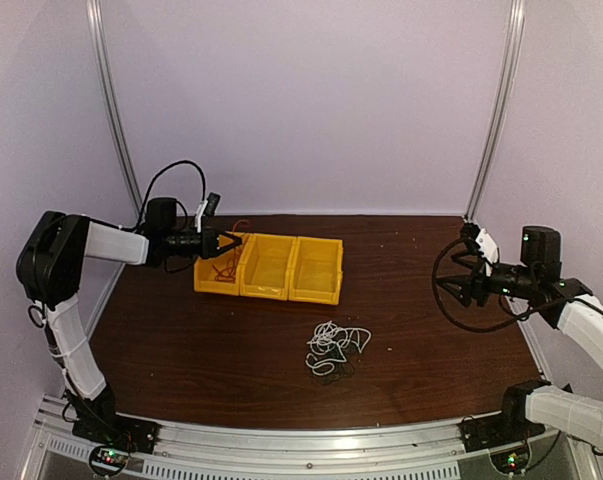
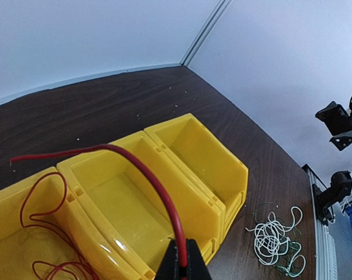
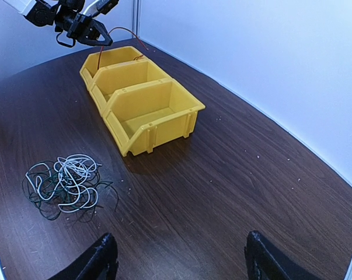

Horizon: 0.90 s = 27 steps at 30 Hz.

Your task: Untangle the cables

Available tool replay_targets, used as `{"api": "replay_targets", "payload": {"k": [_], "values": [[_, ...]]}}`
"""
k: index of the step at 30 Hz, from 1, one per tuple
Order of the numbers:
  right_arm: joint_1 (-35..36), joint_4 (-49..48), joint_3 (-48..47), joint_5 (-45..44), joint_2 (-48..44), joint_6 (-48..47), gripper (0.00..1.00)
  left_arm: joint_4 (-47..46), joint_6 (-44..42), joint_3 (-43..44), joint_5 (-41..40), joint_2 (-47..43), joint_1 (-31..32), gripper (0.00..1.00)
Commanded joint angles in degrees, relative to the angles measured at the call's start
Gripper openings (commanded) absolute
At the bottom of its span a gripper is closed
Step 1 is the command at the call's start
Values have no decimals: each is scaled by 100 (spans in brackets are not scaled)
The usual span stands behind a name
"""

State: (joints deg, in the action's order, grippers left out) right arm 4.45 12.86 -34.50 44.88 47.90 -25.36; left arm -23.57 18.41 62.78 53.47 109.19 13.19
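Note:
My left gripper (image 1: pixel 231 243) is shut on the red cable (image 2: pixel 146 178) and holds it above the leftmost of three yellow bins (image 1: pixel 221 268). The red cable arcs from the jaws and curls down into that bin (image 2: pixel 35 233). The white cable (image 1: pixel 328 345) and the dark green-black cable (image 1: pixel 333 368) lie tangled in a heap on the table in front of the bins; the heap also shows in the right wrist view (image 3: pixel 65 184). My right gripper (image 3: pixel 178 262) is open and empty, high at the right of the table (image 1: pixel 468 272).
The three yellow bins (image 3: pixel 140 102) stand side by side at the back middle of the dark wooden table (image 1: pixel 431 340). The middle (image 1: pixel 269 267) and right (image 1: pixel 316 270) bins hold nothing. White walls and metal rails bound the table.

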Motion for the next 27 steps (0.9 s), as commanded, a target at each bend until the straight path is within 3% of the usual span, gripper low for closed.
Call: {"api": "replay_targets", "payload": {"k": [1, 8, 14, 20, 27], "values": [[-55, 83, 32, -15, 8, -100, 75, 157, -326, -498, -201, -632, 8, 0], [-49, 225, -29, 61, 103, -184, 75, 980, -363, -561, -547, -675, 8, 0], [-56, 315, -83, 117, 152, -239, 75, 1997, -143, -28, -1071, -320, 8, 0], [-49, 305, -74, 102, 147, -241, 75, 2249, -31, 155, -1575, -301, 8, 0], [-52, 313, -87, 96, 188, -241, 75, 2914, 315, 951, -2585, 52, 8, 3]]}}
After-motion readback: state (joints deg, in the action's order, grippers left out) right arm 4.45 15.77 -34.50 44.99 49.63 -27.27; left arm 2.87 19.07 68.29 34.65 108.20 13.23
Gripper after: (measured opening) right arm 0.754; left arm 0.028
